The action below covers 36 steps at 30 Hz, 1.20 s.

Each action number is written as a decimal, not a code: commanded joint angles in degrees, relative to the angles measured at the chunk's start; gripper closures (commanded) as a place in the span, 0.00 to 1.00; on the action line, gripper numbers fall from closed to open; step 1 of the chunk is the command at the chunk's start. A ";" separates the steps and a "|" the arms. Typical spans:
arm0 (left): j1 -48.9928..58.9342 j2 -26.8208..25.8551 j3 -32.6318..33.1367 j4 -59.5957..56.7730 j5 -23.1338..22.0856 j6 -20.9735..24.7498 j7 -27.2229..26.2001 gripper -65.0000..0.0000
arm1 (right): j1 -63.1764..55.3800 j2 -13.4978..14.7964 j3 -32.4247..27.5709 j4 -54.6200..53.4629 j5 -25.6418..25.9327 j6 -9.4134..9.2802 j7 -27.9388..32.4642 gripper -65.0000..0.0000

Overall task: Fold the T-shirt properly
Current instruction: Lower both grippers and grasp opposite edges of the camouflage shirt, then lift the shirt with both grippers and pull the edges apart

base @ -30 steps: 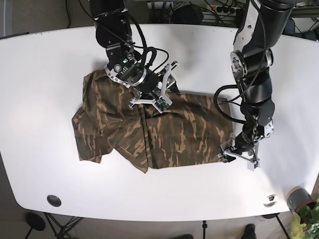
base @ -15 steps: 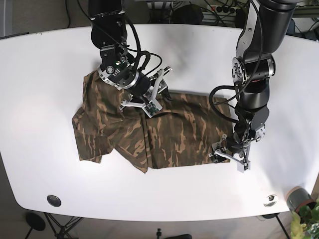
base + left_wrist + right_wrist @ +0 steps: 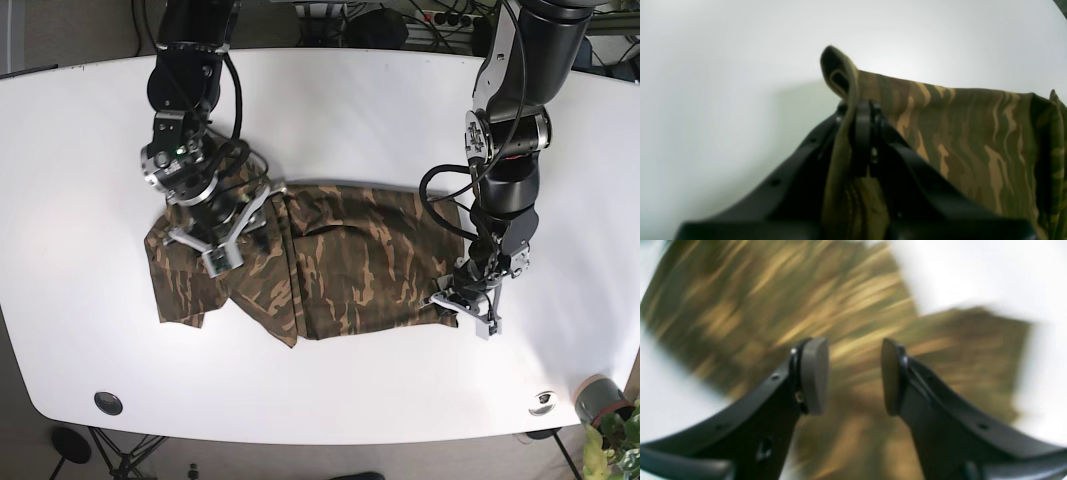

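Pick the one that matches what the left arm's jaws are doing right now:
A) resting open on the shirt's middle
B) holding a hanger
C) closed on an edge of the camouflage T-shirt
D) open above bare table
C: in the left wrist view the left gripper has its jaws pinched shut on a fold of the camouflage T-shirt at its edge.

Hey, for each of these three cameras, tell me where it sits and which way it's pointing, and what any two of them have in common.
Base: mounted overhead, looking down at the white table, the camouflage T-shirt and both arms.
Left wrist: behind the left hand, looking along its black fingers, which pinch a raised shirt corner.
Right wrist: behind the right hand, looking down at blurred camouflage cloth between open grey pads.
Shared: base and left wrist views both show the left hand gripping the shirt's edge.
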 commanded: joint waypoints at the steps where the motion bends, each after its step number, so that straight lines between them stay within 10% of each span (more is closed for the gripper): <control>1: -0.69 -1.73 0.03 0.68 -0.09 0.03 -0.50 1.00 | 3.85 0.18 4.20 0.87 0.82 0.53 -0.74 0.60; 10: 3.53 -2.96 0.03 9.56 -0.09 0.03 1.09 1.00 | 18.35 3.70 16.33 -10.65 0.82 0.88 -9.97 0.36; 17: 4.93 -4.28 0.12 15.27 -0.09 0.03 3.72 1.00 | 22.22 2.73 17.56 -14.69 2.93 4.40 -15.25 0.35; 28: 6.96 -4.63 0.12 16.07 -0.09 0.03 4.78 1.00 | 24.68 1.59 13.34 -28.67 12.25 4.57 -15.69 0.36; 36: 6.87 -4.63 0.12 16.07 -0.09 -0.06 4.78 1.00 | 28.64 1.59 11.32 -37.81 12.34 -1.76 -10.94 0.36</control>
